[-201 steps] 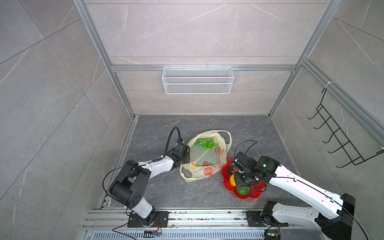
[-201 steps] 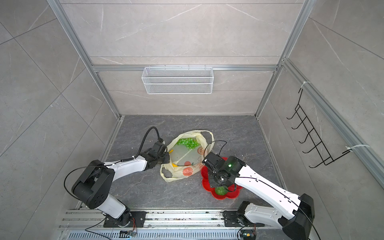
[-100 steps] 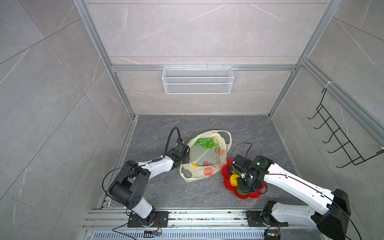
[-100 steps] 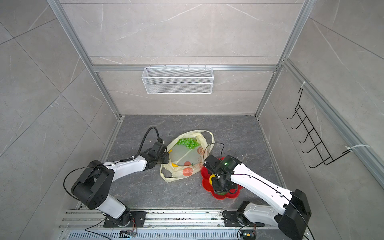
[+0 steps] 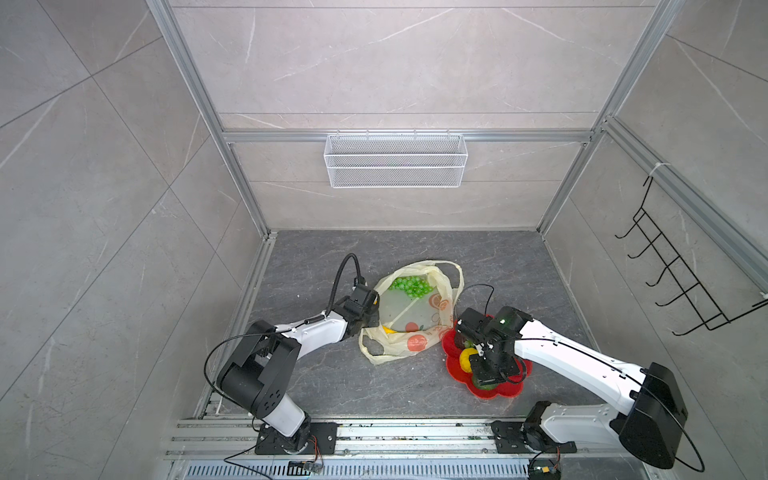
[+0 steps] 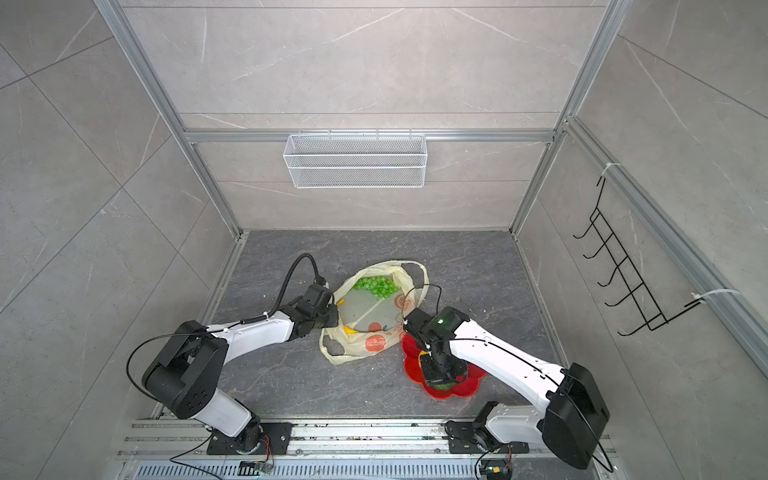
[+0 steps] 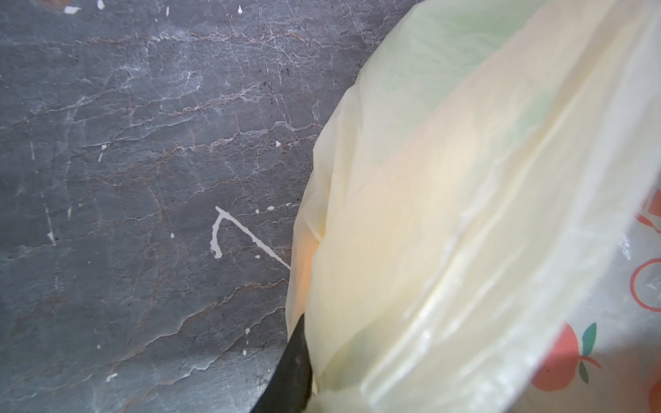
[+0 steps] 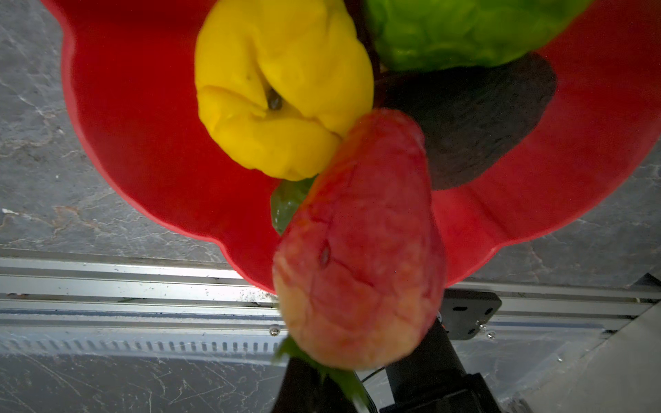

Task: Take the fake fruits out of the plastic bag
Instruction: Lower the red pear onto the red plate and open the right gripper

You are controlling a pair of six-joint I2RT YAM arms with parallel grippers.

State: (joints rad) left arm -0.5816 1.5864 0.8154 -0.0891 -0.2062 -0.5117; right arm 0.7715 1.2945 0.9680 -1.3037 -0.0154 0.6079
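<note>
Step in hand: placing one fruit on the plate. The right gripper [image 5: 487, 374] hangs over the red flower-shaped plate [image 5: 503, 390], which sits near the tabletop's [image 7: 143, 178] front edge, just beside the plastic bag [image 5: 409, 309]. Its jaws are pinched on the leafy end of the red strawberry [image 8: 361, 271], which is held above the plate and not yet set down. Already on the plate: yellow lemon-like ball [image 8: 282, 89], bumpy green fruit [image 8: 465, 32] and one dark avocado [image 8: 472, 118], packed close together. The left gripper [image 5: 372, 309] is clamped on the bag's left rim; in the left wrist view the film drapes over one black finger [image 7: 293, 375]. The bag lies mid-tabletop with its mouth spread. It is thin, pale yellow and see-through, with orange-red prints. Inside, the green grape bunch [image 5: 409, 286] sits at the far end and a bit of yellow, probably the banana [image 5: 388, 330], at the near end. Next move, as I judge it: lower, let the strawberry go onto bare plate, then reach into the held-open mouth.
</note>
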